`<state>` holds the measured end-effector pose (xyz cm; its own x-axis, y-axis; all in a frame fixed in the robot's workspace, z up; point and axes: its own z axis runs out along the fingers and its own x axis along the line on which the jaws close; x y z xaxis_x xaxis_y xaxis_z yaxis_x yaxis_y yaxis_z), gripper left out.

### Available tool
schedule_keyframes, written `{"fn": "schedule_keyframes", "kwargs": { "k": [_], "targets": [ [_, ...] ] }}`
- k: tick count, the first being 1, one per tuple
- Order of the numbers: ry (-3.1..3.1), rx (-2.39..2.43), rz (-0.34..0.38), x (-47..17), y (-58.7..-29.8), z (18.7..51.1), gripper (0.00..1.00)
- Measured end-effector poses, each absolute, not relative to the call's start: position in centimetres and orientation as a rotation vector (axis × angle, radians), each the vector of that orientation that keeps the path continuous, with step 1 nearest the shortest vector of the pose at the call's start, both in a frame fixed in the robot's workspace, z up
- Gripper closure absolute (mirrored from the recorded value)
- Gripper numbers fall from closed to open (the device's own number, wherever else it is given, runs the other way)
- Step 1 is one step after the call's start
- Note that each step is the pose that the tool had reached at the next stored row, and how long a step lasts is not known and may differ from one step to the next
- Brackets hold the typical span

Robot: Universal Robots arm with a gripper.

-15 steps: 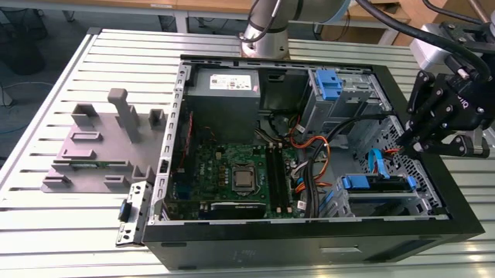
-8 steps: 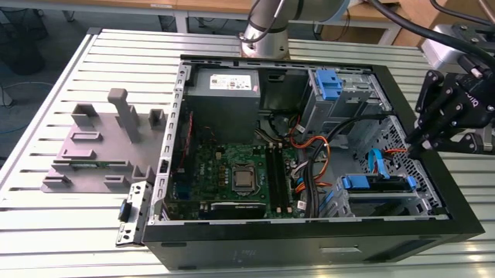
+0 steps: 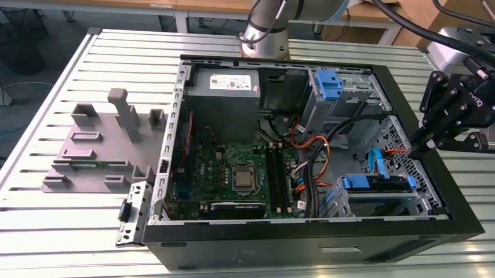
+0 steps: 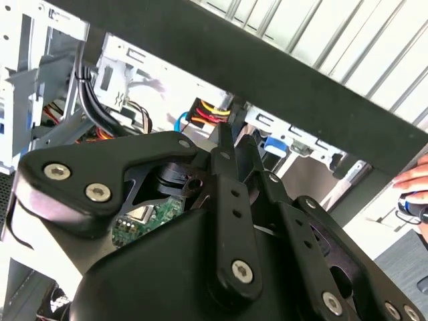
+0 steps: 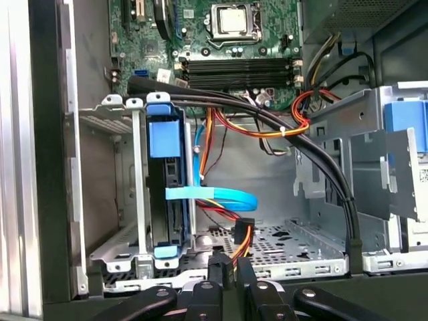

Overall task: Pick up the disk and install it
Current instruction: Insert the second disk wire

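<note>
The disk [image 3: 376,185] sits edge-up in the metal drive cage at the front of the open computer case, on the exterior view's right. Its blue caddy tabs show at both ends. In the first wrist view the disk [image 5: 164,194] stands in the cage slot with a blue tab on top. My black gripper [image 3: 418,152] hangs over the case's rim on the exterior view's right, apart from the disk. Its fingers [image 5: 219,267] are slightly apart with nothing between them. The second wrist view shows the gripper [image 4: 232,144] from behind, its tips slightly apart.
A blue flat cable [image 5: 215,196] and orange-red wires cross the bay beside the cage. A blue bracket [image 3: 328,87] sits in the upper bay next to the grey power supply [image 3: 224,84]. A grey fixture [image 3: 101,145] stands on the slatted table. A person's hand [image 4: 414,179] shows beyond the case.
</note>
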<state>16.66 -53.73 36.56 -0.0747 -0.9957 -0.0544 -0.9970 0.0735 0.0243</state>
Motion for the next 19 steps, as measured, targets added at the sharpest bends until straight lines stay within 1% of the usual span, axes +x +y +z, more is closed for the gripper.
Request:
{"fn": "schedule_keyframes", "kwargs": {
  "k": [12,13,14,15,19],
  "targets": [
    [2.277,-2.136,0.079,16.87,-53.66,36.16,0.75],
    [2.277,-2.136,0.078,16.87,-53.66,36.16,0.70],
    [2.277,-2.136,0.078,16.87,-53.66,36.16,0.70],
    [2.277,-2.136,0.078,16.87,-53.66,36.15,0.63],
    [2.278,-2.137,0.076,17.03,-53.66,35.73,0.63]
  ]
}}
